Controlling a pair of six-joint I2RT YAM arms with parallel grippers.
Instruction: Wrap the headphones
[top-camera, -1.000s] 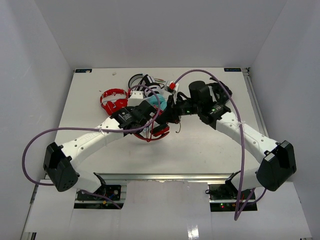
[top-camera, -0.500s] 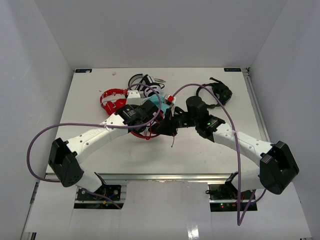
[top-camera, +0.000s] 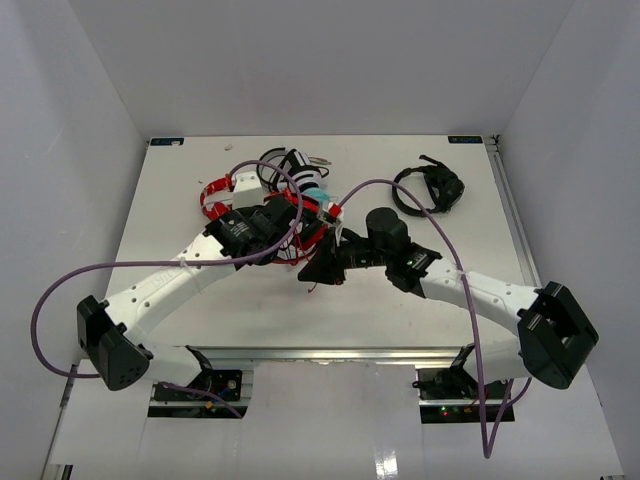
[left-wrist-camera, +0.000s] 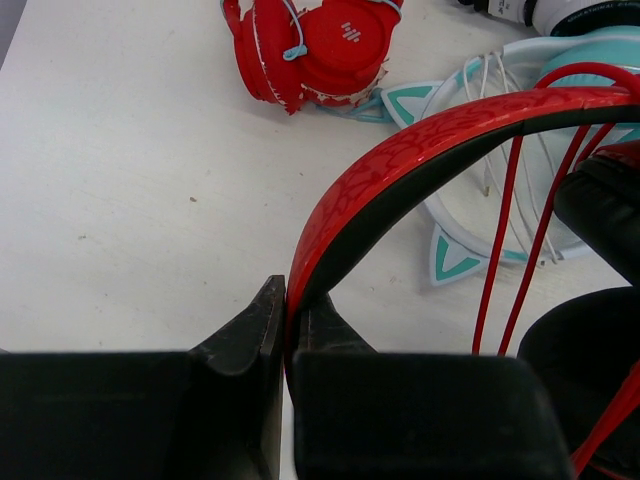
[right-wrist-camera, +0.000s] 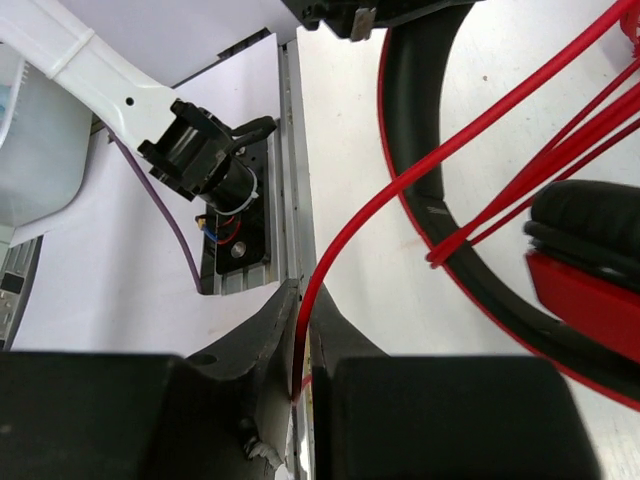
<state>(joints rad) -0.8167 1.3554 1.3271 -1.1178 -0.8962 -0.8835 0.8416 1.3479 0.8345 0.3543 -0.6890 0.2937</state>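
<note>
Two robot arms reach to the middle of the white table (top-camera: 170, 230) and meet there. The left gripper (left-wrist-camera: 291, 300) is squeezed tight on the headband (left-wrist-camera: 420, 150) of the big headphones (top-camera: 300, 215), with one black finger pressed on each side of the band. The band is red with a crackly look on the outside and black on the inside, and it curves up and away to the right from the fingers. The right gripper (right-wrist-camera: 302, 300) has its fingers pinched together on the thin red cable (right-wrist-camera: 400, 180), which runs up from the fingers and over to the headphones. More bits of the red cable cross the gap inside the headband in straight lines. A black ear pad sits on a red ear cup (right-wrist-camera: 585, 290) at the right side of the right wrist view. The headphones are near the middle of the table, between the two grippers. I cannot tell if they touch the table or hang a bit above it. Just behind them is a pile of other headphones: a small all-red pair (left-wrist-camera: 325, 45) with white marks, and a white and teal pair (left-wrist-camera: 450, 255) with pointy cat ears, right beside the big headband. A black headset (top-camera: 432, 188) lies alone at the back right, well apart from the rest.
</note>
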